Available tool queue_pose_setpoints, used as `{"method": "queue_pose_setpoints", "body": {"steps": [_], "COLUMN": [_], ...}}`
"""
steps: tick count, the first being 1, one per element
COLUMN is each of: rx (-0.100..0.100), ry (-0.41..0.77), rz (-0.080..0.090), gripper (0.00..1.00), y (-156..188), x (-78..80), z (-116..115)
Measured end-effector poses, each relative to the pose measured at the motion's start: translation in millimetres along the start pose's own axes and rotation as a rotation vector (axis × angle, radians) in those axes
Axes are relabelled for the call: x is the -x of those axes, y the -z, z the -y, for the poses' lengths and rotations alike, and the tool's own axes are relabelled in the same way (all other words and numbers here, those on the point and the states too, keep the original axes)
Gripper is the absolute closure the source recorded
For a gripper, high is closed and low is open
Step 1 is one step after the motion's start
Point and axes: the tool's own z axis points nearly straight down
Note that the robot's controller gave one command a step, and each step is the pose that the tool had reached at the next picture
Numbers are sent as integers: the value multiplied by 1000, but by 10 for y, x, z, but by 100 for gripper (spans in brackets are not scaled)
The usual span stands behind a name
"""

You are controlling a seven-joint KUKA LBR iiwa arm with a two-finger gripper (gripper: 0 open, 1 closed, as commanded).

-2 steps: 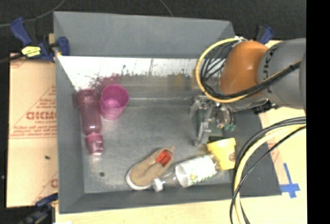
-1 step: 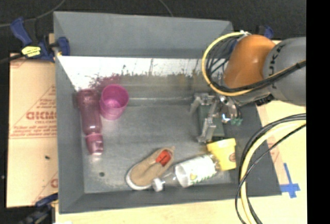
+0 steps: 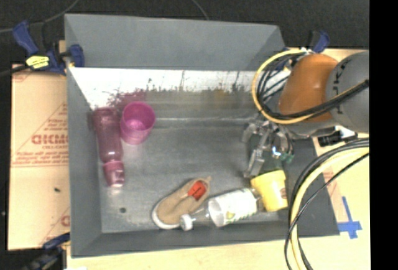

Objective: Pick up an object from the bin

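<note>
My gripper (image 3: 260, 152) hangs at the bin's right side, just below the orange cover, its metal fingers pointing down toward the floor; how wide they stand I cannot tell. Directly below it lies a yellow block-like thing (image 3: 271, 190) against the right wall. Beside that, a clear bottle with a white-yellow label (image 3: 225, 209) lies on its side along the front wall. A beige shoe-like thing with a red patch (image 3: 181, 201) lies left of the bottle.
A pink cup (image 3: 137, 122) stands upright at the back left. Next to it a purple see-through bottle (image 3: 108, 145) lies along the left wall. The arm's cables loop over the bin's right rim.
</note>
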Motion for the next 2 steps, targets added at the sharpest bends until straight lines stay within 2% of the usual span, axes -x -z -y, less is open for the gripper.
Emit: {"method": "queue_pose_setpoints", "body": {"steps": [1,2], "rx": [8,4], "ry": [404,419], "rz": [-5,-3], "gripper": [0,0], "y": [-5,527], "x": [97,-807], "z": [203,97]}}
